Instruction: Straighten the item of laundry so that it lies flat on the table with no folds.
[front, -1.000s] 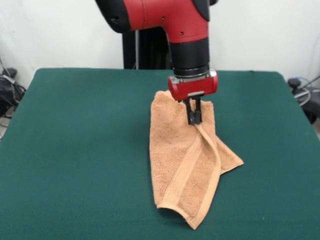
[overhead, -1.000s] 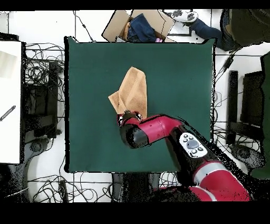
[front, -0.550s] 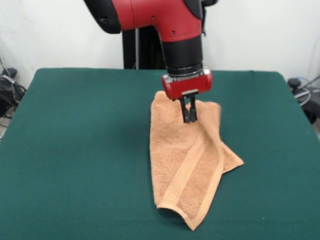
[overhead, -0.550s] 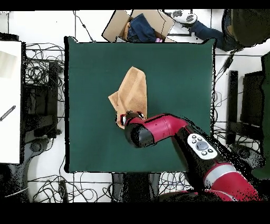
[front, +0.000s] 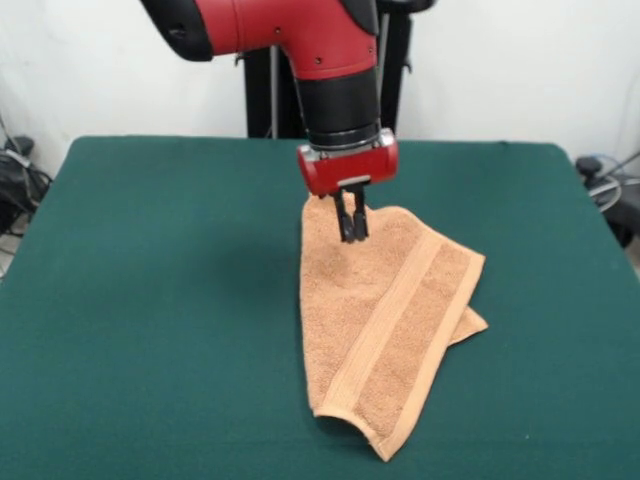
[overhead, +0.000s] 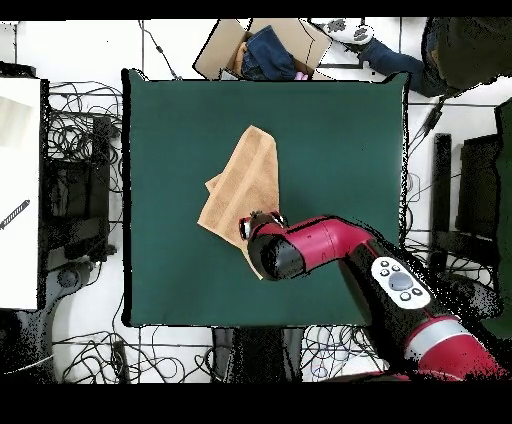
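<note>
towel's maybe halfway there

gripper pinched narrow on the towel mid-table; one layer is folded over, a corner poking out underneath.

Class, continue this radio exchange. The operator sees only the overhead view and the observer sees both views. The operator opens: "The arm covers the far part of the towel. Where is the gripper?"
Observer: The front view shows the gripper pointing straight down, low over the towel near its far edge.
Operator: Does the towel lie flat?
Observer: Not fully. From the front, its near edge arches up off the table, with a shadow under it.
Operator: Is it a single layer?
Observer: No. The front view shows the top layer's right edge lying over a lower corner.
</note>
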